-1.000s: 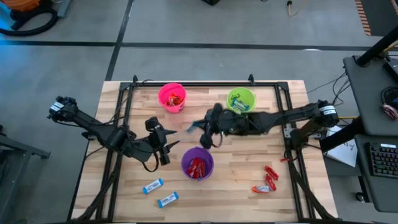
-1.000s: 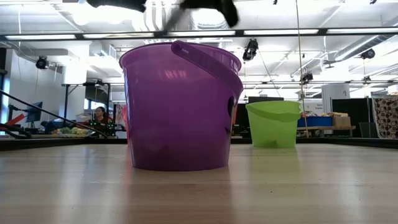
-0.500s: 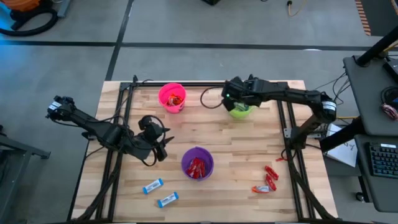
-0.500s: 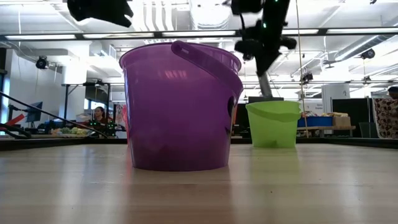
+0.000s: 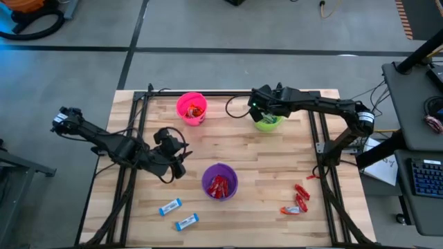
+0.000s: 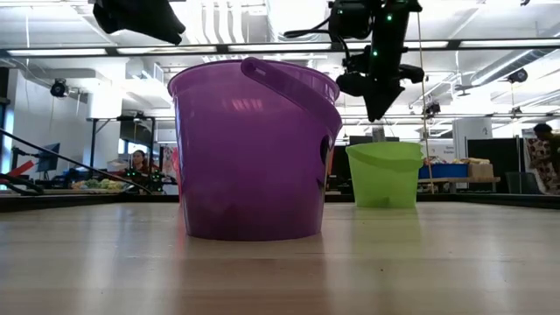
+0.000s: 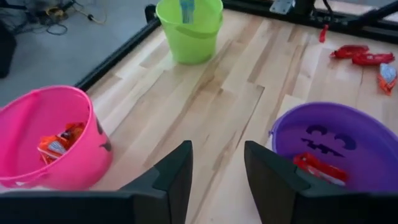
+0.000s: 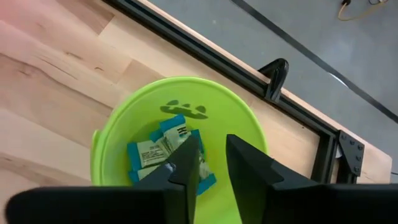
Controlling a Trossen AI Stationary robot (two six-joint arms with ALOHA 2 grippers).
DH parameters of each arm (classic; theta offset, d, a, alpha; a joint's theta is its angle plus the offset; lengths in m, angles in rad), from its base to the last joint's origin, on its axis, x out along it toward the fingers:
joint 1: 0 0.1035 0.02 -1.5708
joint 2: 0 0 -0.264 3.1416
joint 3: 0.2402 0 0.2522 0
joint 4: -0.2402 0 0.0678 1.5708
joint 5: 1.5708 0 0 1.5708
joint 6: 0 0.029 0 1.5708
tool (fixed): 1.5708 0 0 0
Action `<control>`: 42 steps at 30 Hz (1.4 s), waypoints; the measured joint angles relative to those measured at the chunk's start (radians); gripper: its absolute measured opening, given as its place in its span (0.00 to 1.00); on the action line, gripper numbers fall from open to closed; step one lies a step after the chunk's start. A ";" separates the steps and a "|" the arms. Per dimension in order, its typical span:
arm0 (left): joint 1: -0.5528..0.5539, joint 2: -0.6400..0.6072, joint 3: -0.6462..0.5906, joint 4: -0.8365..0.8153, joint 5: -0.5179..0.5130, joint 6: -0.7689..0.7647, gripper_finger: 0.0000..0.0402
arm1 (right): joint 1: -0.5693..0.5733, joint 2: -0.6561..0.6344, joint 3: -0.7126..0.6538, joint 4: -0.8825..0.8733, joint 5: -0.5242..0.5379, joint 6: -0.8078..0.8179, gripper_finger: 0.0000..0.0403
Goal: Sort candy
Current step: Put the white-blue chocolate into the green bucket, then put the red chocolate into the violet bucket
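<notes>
My right gripper (image 5: 262,112) hangs open, fingers down, over the green cup (image 5: 270,115) at the table's far side. Blue-and-white candies (image 8: 163,149) lie in that cup, below the fingers. My left gripper (image 5: 181,156) is open and raised left of the purple cup (image 5: 220,182), pointing toward the green cup (image 7: 189,28). The purple cup holds red candies (image 7: 317,168); the pink cup (image 5: 192,108) holds orange ones (image 7: 59,140). Two blue-and-white candies (image 5: 178,214) lie flat near the near-left edge. Red and orange candies (image 5: 296,200) lie near-right.
A black frame rail (image 8: 205,59) runs along the far edge just behind the green cup. Bare wood lies between the three cups (image 7: 205,106). In the low view the purple cup (image 6: 249,149) stands close and the green cup (image 6: 383,173) farther back.
My right gripper has swung from above the table's middle, beside the purple cup, toward the far edge, then stopped over the green cup. My left gripper has drawn slightly toward the table's left.
</notes>
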 joint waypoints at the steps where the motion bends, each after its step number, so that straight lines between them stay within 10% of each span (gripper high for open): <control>1: 0.003 0.000 0.000 -0.006 0.012 0.000 0.32 | 0.000 0.000 0.000 0.000 0.000 0.000 0.20; 17: -0.020 0.022 -0.005 -0.258 0.487 -0.053 0.29 | 0.043 -0.037 0.000 -0.003 -0.234 0.063 0.38; 29: -0.040 0.056 -0.018 -0.264 0.432 -0.125 0.29 | 0.294 -0.093 0.000 -0.012 -0.598 0.302 0.38; 42: -0.041 0.068 -0.019 -0.264 0.429 -0.122 0.29 | 0.597 -0.070 -0.065 -0.054 -0.674 0.606 0.38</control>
